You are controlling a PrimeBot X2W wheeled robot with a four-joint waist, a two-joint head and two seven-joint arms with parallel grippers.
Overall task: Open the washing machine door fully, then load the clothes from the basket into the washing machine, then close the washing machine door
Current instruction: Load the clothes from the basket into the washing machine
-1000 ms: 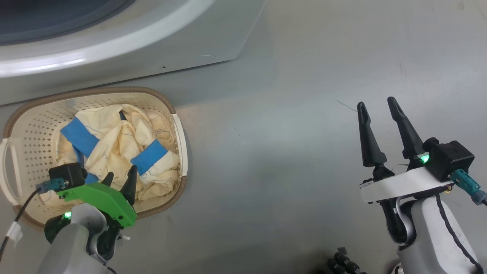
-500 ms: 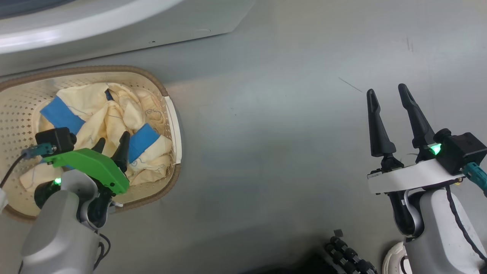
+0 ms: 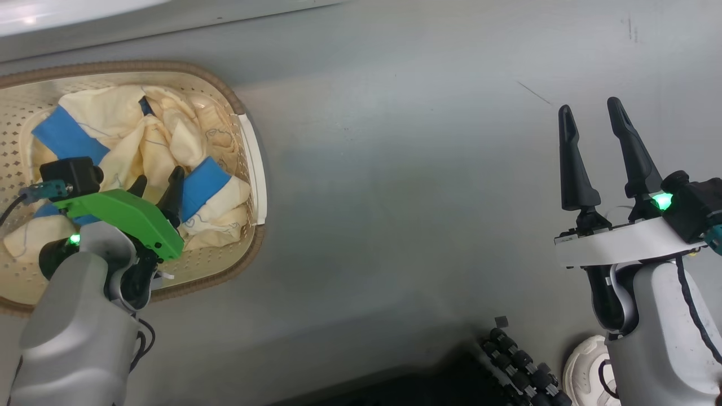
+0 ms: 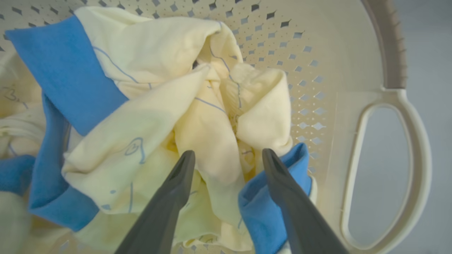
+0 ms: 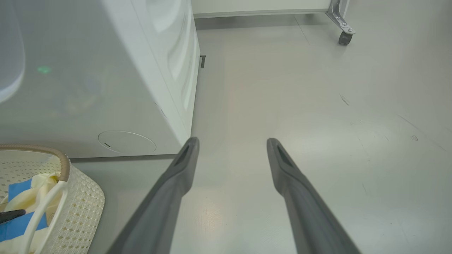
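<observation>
The cream basket [image 3: 248,169] with a brown rim stands on the floor at the left, below the white washing machine [image 3: 67,14]. The clothes [image 3: 158,141], pale yellow with blue bands, lie heaped inside it. My left gripper [image 3: 157,181] is open right over the heap. In the left wrist view its fingertips [image 4: 187,157] straddle a yellow fold of the clothes [image 4: 159,106], beside the basket [image 4: 317,70] wall. My right gripper [image 3: 590,107] hangs open and empty over bare floor at the right. The right wrist view has my right gripper [image 5: 233,141] pointing past the washing machine [image 5: 123,88] corner. The washing machine door is mostly out of view.
A white basket handle [image 4: 385,169] lies right of my left fingers. A white shoe [image 3: 586,366] and a black ribbed cable [image 3: 519,366] sit at the bottom right. A caster wheel [image 5: 344,37] stands on the far floor. Grey floor spreads between the basket and my right arm.
The head camera has tipped, so the basket and washer slid up and left in the picture. My left gripper has moved farther in over the clothes. Both grippers stayed open.
</observation>
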